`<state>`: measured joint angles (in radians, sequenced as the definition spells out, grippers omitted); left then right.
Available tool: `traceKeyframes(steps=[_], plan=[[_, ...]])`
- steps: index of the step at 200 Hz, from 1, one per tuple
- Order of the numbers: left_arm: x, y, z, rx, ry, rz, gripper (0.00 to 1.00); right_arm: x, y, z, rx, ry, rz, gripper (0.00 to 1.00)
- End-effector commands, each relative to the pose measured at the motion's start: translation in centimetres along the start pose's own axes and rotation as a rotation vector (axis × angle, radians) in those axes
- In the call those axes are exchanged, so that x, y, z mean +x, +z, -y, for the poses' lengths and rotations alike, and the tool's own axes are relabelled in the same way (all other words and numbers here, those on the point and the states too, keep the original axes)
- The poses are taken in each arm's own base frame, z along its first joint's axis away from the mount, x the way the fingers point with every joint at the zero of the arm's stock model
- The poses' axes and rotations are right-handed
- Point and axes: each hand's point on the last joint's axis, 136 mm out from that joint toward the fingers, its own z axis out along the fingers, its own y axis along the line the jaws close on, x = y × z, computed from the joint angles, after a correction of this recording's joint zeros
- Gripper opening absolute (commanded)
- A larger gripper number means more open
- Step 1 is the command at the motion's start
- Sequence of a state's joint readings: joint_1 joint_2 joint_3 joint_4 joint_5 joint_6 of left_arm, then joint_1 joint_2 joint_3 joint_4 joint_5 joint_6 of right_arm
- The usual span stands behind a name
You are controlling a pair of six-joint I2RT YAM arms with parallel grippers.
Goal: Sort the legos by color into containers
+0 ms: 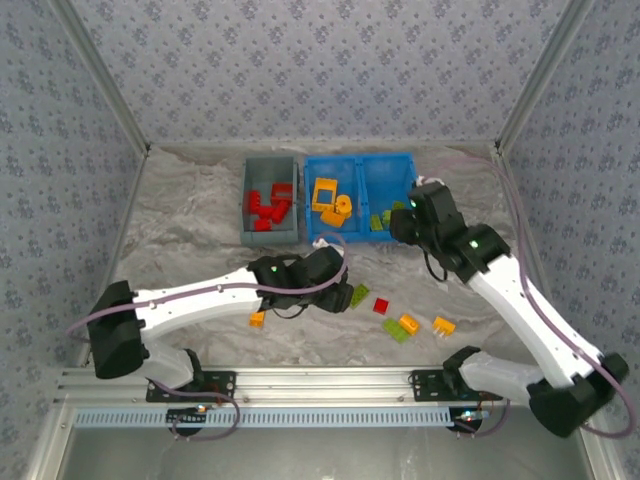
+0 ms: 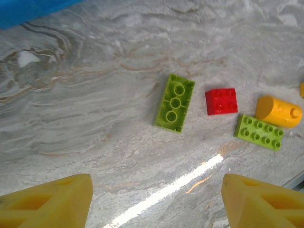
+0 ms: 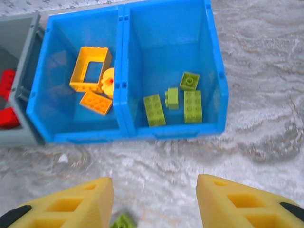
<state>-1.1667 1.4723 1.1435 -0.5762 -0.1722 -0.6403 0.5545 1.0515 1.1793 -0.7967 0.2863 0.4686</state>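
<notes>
Part of one lime green piece (image 3: 123,221) sits at the bottom edge of the right wrist view, low between the yellow fingers (image 3: 66,206) of the right gripper (image 3: 154,190). The frame cuts it off, and we cannot tell whether it touches a finger or lies below. Those jaws stand well apart and clamp nothing, hanging just before the front wall of the blue bin (image 3: 126,130). An orange sliver (image 2: 302,89) is clipped at the right edge of the left wrist view, too little to make out its shape. We see the left gripper (image 2: 156,190) spread wide and empty above the table (image 2: 95,71), a gray-white marbled sheet with a glare streak. Patterned blue-gray walls (image 1: 320,70) close it in, and a metal rail (image 1: 300,380) runs along the near edge. Ahead of that gripper lie loose legos: a green brick (image 2: 175,102) underside up, a red square (image 2: 221,101) near it, and an orange rounded piece (image 2: 279,111) just beside a green plate (image 2: 259,132). The gray bin (image 1: 247,205) holds red bricks (image 1: 268,205). The blue bin's left compartment holds orange pieces (image 3: 90,78), one a hollow frame, and its right compartment holds four green bricks (image 3: 192,105). One lone orange brick (image 1: 257,319) lies beside the left arm (image 1: 200,297).
</notes>
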Motion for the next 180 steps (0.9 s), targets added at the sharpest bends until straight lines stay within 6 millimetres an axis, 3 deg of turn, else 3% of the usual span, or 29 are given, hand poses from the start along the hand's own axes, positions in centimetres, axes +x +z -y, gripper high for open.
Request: traceKeyframes(steps=[1, 49, 79, 85, 119, 180], plan=[[-1.5, -0.4, 2.5, 0.083, 0.068, -0.004, 0.71, 3.7, -2.2, 1.9, 0.018, 0.057, -0.093, 0.54], [-1.8, 1.2, 3.7, 0.095, 0.114, -0.04, 0.71, 5.7, -5.2, 2.5, -0.037, 0.113, -0.144, 0.55], [-1.7, 2.7, 6.1, 0.165, 0.097, -0.084, 0.61, 5.8, -6.8, 3.6, -0.013, 0.121, -0.13, 0.55], [-1.7, 3.1, 6.7, 0.172, 0.091, -0.092, 0.6, 4.8, -7.9, 3.7, -0.017, 0.146, -0.092, 0.55], [-1.1, 5.8, 8.9, 0.143, 0.044, -0.15, 0.52, 4.3, -10.2, 5.3, -0.006, 0.19, -0.007, 0.55], [0.5, 10.2, 9.0, 0.024, -0.04, -0.227, 0.55, 3.0, -13.2, 5.0, -0.137, 0.185, 0.15, 0.6]])
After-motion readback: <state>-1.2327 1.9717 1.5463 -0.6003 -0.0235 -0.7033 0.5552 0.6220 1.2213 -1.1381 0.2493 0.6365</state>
